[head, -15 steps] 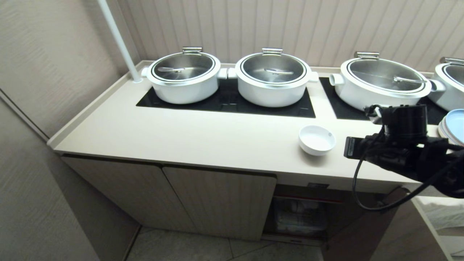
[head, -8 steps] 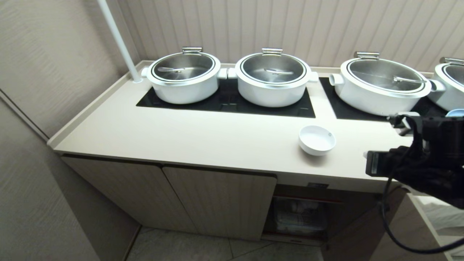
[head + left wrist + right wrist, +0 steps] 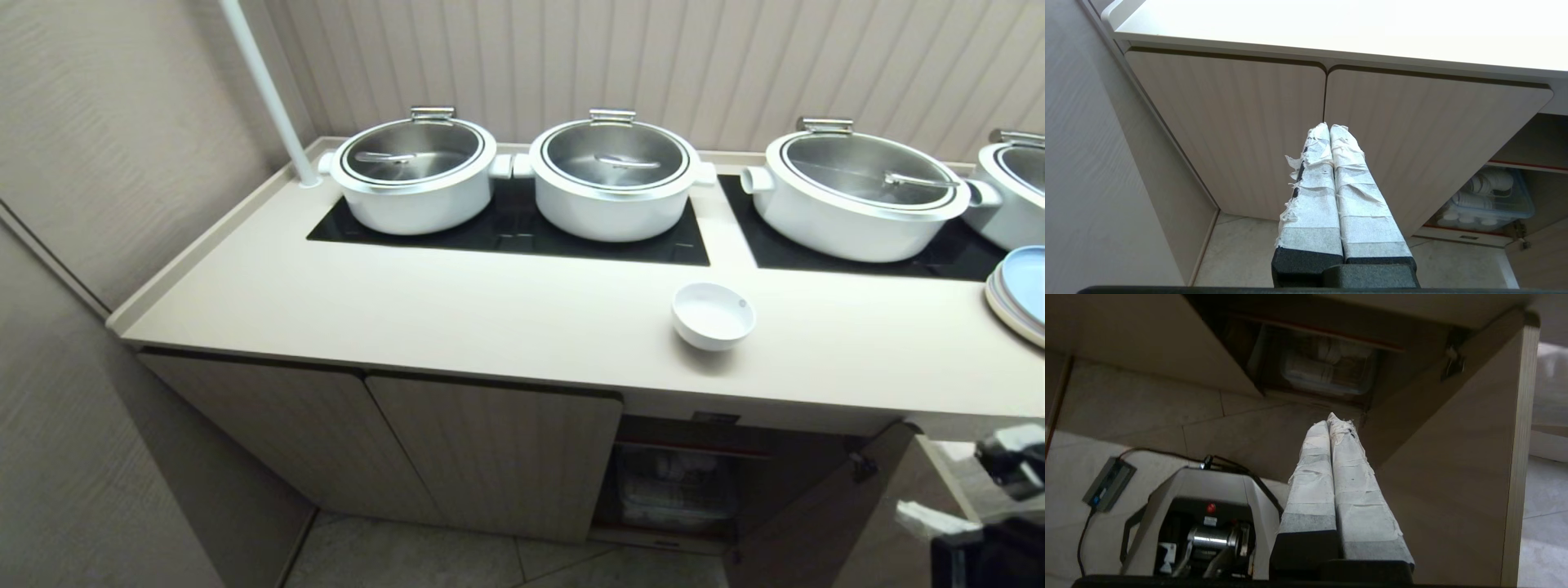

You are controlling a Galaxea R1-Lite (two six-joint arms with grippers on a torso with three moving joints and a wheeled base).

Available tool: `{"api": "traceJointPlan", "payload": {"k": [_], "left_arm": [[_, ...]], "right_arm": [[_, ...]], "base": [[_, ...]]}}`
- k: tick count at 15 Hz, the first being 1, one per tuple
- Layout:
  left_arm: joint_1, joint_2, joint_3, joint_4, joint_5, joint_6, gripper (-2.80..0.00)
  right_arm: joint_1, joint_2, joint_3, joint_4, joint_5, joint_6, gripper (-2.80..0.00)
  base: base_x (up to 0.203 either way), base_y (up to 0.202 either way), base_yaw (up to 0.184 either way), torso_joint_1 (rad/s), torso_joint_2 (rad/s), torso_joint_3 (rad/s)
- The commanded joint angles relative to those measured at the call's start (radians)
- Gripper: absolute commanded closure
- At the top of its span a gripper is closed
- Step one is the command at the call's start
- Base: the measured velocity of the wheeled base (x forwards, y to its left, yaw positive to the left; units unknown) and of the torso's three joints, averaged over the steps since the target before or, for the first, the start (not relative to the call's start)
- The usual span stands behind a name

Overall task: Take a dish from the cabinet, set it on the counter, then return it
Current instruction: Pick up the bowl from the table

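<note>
Head view, left to right: cabinet [image 3: 490,449] with two doors shut, right bay open; bowl [image 3: 713,314] alone on counter [image 3: 457,314]; right gripper [image 3: 1337,424] low by the open door, fingers pressed together, empty. Left gripper [image 3: 1329,130] likewise together. Return step pending: next, regrasp bowl

The dish [image 3: 713,315] sits on the counter [image 3: 457,314] before the hob [image 3: 522,229], which carries pots [image 3: 612,173] behind it; plates [image 3: 1020,292] lie far right, and the cabinet [image 3: 490,449] below stands open beneath the dish.
</note>
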Motion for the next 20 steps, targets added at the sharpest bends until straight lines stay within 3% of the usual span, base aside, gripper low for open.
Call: {"api": "traceJointPlan", "payload": {"k": [1,5,10,20], "left_arm": [[0.000,0.000,0.000,-0.001,0.001,-0.001,0.00],[0.000,0.000,0.000,-0.001,0.001,-0.001,0.00],[0.000,0.000,0.000,-0.001,0.001,-0.001,0.00],[0.000,0.000,0.000,-0.001,0.001,-0.001,0.00]], "right_arm": [[-0.043,-0.172,0.082,0.009,0.023,-0.022,0.00],[-0.127,-0.319,0.085,0.252,0.044,-0.046,0.00],[-0.124,-0.644,0.085,0.488,0.069,-0.063,0.00],[-0.193,-1.006,0.085,0.543,0.092,-0.077,0.00]], "base": [[0.000,0.000,0.000,0.000,0.00,0.000],[0.000,0.000,0.000,0.000,0.00,0.000],[0.000,0.000,0.000,0.000,0.00,0.000],[0.000,0.000,0.000,0.000,0.00,0.000]]}}
